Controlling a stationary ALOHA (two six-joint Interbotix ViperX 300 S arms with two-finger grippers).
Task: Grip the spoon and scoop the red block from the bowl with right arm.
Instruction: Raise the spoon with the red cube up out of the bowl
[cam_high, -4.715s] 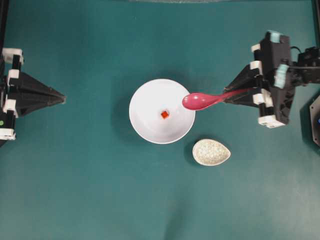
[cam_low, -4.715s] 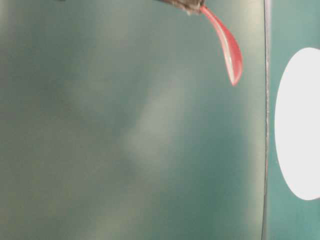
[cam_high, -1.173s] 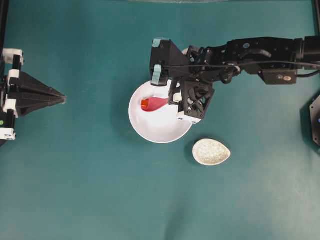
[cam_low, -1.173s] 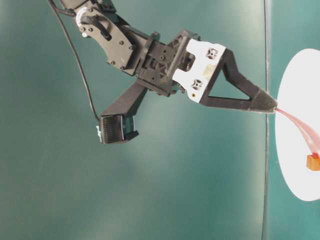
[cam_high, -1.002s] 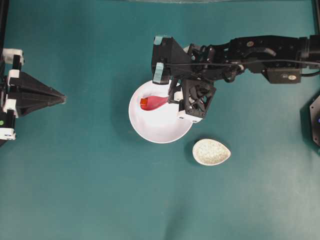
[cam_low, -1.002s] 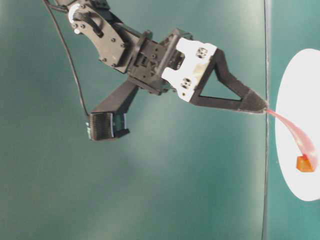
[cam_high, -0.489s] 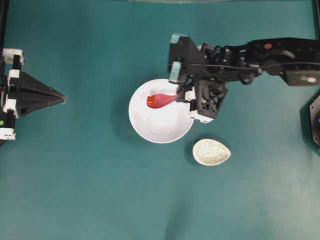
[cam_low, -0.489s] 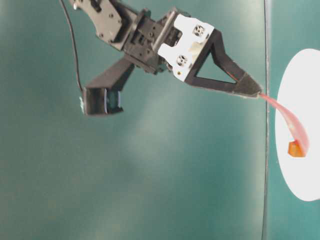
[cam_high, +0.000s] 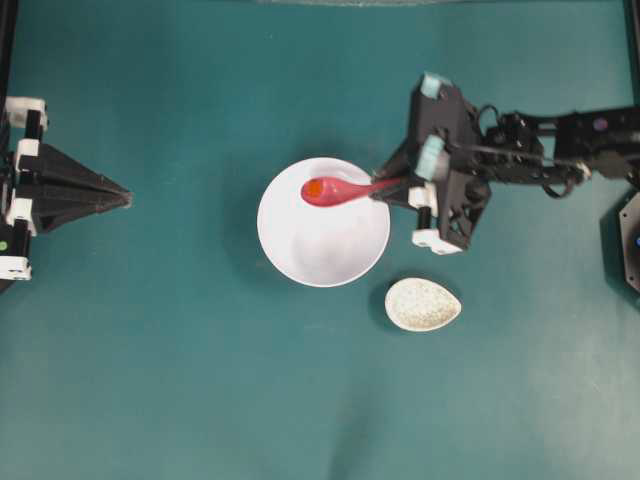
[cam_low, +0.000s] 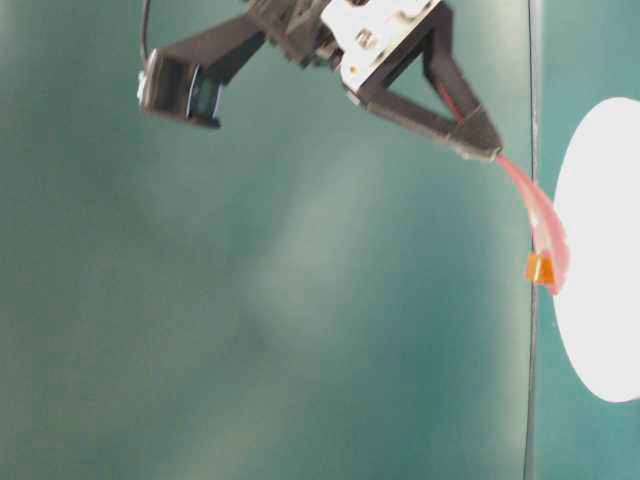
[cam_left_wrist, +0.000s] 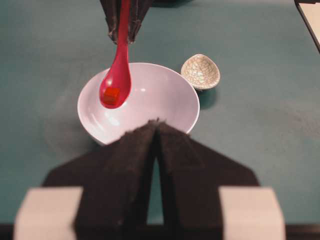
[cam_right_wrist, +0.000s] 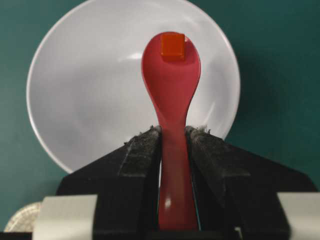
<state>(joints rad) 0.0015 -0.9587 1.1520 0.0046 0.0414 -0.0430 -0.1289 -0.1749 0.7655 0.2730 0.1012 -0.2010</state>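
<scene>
The spoon (cam_right_wrist: 172, 100) is clamped by its handle between the fingers of the right gripper (cam_right_wrist: 174, 137), scoop pointing away from the wrist. The grip sits low on the handle, which leaves the whole scoop free and lets the wrist set its tilt. The red block (cam_right_wrist: 173, 46) rests inside the scoop, close to its far tip, so the scoop has to stay near level or tipped slightly back toward the handle; my guess is that a forward dip would let the cube slide off the front lip.

In the table-level view the spoon (cam_low: 540, 230) hangs clear of the bowl (cam_low: 600, 250), and the block (cam_low: 540, 268) rides with it, lifted off the bowl's floor. From overhead the scoop (cam_high: 330, 190) hovers above the far half of the bowl, so a dropped cube would most likely fall back inside.

The bowl (cam_left_wrist: 165, 95) now looks empty, plain white inside. The small speckled dish (cam_high: 423, 304) stands on the table just beside the bowl's near-right side, apart from it, and is empty too.

The left gripper (cam_left_wrist: 156, 145) rests at the left edge of the table, its fingers pressed together on nothing, pointing toward the bowl
</scene>
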